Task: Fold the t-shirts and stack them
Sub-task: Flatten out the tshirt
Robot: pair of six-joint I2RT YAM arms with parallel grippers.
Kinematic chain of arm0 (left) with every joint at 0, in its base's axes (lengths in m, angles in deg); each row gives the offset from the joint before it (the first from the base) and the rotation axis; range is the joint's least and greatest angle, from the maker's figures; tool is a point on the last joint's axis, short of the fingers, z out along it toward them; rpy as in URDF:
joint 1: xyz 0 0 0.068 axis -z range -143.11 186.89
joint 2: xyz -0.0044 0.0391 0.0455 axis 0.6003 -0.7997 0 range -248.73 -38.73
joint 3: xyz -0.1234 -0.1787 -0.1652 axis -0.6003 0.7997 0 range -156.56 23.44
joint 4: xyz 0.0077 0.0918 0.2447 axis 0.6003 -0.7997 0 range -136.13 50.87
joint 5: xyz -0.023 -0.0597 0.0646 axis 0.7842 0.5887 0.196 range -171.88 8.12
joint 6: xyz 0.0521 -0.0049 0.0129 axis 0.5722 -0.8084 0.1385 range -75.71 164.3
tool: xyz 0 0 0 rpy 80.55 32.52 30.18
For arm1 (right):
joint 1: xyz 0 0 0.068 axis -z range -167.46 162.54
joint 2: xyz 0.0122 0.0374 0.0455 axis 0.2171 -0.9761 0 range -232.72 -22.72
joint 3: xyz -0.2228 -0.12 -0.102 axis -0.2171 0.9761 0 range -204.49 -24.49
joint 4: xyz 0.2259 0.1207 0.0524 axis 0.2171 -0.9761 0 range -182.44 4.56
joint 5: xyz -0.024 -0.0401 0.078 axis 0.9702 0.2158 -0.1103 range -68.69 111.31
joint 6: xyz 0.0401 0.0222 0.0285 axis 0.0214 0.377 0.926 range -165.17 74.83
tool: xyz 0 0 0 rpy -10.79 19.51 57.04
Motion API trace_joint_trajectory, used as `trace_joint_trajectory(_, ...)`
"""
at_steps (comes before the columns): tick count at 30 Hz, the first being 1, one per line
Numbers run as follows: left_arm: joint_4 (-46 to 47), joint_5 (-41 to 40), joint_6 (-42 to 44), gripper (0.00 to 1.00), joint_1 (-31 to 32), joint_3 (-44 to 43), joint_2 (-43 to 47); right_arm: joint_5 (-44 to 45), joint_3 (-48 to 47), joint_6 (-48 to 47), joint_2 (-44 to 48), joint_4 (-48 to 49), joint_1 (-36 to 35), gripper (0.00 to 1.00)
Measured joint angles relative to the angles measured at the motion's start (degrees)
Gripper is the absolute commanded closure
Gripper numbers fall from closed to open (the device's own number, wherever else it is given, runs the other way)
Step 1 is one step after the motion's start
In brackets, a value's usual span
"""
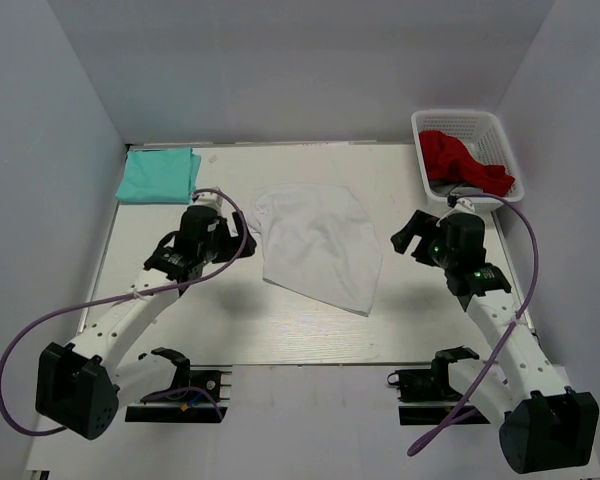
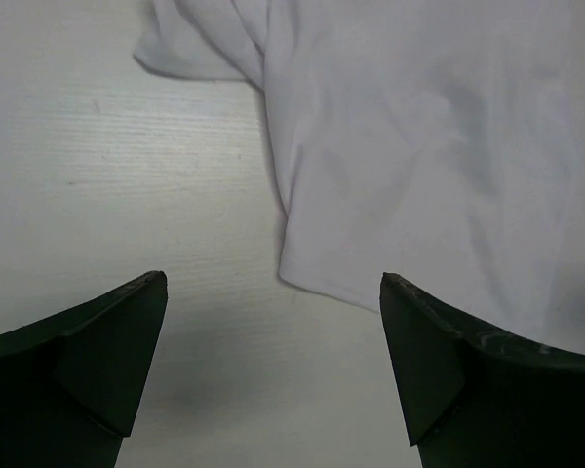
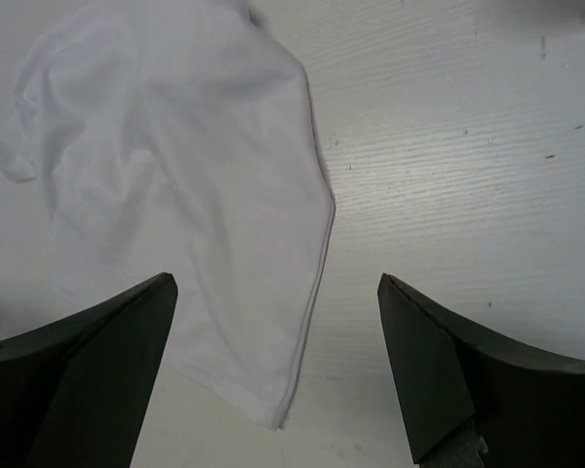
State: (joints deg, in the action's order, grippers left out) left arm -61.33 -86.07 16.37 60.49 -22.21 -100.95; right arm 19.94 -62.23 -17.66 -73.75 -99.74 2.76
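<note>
Soft, even light falls from above. The overhead view is bright and fairly sharp, and my arms cast faint, blurred shadows on the pale table (image 1: 420, 320). In the wrist views my left gripper (image 2: 273, 278) and right gripper (image 3: 276, 278) appear dark and underexposed. The white t-shirt (image 1: 320, 245) barely contrasts with the table, and only gentle grey shading marks its folds.

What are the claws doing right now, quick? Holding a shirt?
Left claw: open, holding nothing, near the white t-shirt.
Right claw: open, holding nothing, near the same shirt.
</note>
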Motion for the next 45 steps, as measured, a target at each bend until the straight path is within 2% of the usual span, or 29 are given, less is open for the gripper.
trace_joint_trajectory(4,1.33,6.95,-0.04,0.0,0.61,4.02,-4.13,-3.41,-1.42,-2.73,-3.43,-3.87,-0.92,0.11)
trace_joint_trajectory(7,2.89,11.52,-0.61,0.0,1.6,6.36,-10.34,-4.13,-1.49,-3.76,-5.97,-7.13,-2.93,0.2)
trace_joint_trajectory(11,4.31,14.93,-1.11,0.0,3.3,7.41,-17.81,-6.43,-0.28,-4.26,-8.76,-9.81,-6.19,0.2)
trace_joint_trajectory(18,8.52,15.17,-2.62,0.23,4.28,1.92,-25.81,-8.22,2.86,-3.48,-13.16,-10.43,-13.35,0.18)
trace_joint_trajectory(22,9.99,14.29,-3.45,0.39,4.31,-0.94,-29.75,-7.67,2.97,-2.16,-16.48,-9.75,-16.52,0.22)
trace_joint_trajectory(23,10.27,14.25,-3.65,0.46,4.28,-1.51,-30.53,-7.5,2.97,-1.97,-17.7,-9.51,-17.2,0.22)
trace_joint_trajectory(25,10.67,13.81,-3.98,0.5,4.28,-2.47,-31.91,-6.91,2.97,-1.38,-20.26,-9.44,-18.69,0.25)
trace_joint_trajectory(26,10.58,13.7,-4.09,0.57,4.28,-3.21,-32.65,-6.4,2.97,-1.11,-21.59,-9.31,-19.5,0.25)
trace_joint_trajectory(28,9.92,13.35,-4.09,0.67,4.28,-4.96,-34.25,-5.86,2.49,-0.68,-23.28,-8.24,-20.83,0.35)
trace_joint_trajectory(29,9.66,13.0,-4.17,0.78,4.31,-5.68,-34.99,-5.49,2.23,-0.33,-24.04,-7.72,-21.51,0.41)
trace_joint_trajectory(30,9.4,12.55,-4.09,0.83,4.31,-6.19,-35.6,-5.16,1.95,0.15,-24.72,-7.37,-22.12,0.62)
trace_joint_trajectory(32,9.38,12.59,-4.39,0.99,4.28,-6.51,-36.0,-4.33,1.51,0.94,-26.43,-6.27,-23.26,0.67)
trace_joint_trajectory(33,9.35,12.5,-4.37,1.0,4.31,-6.54,-35.98,-4.26,1.22,1.7,-27.3,-6.08,-23.71,0.98)
trace_joint_trajectory(39,6.75,10.67,-4.44,1.0,4.31,-6.56,-34.8,-1.92,-1.73,3.82,-31.32,-4.5,-26.03,1.0)
trace_joint_trajectory(45,1.55,7.67,-4.0,1.0,4.31,-6.49,-29.05,5.29,-2.84,3.96,-26.97,-4.09,-27.17,1.0)
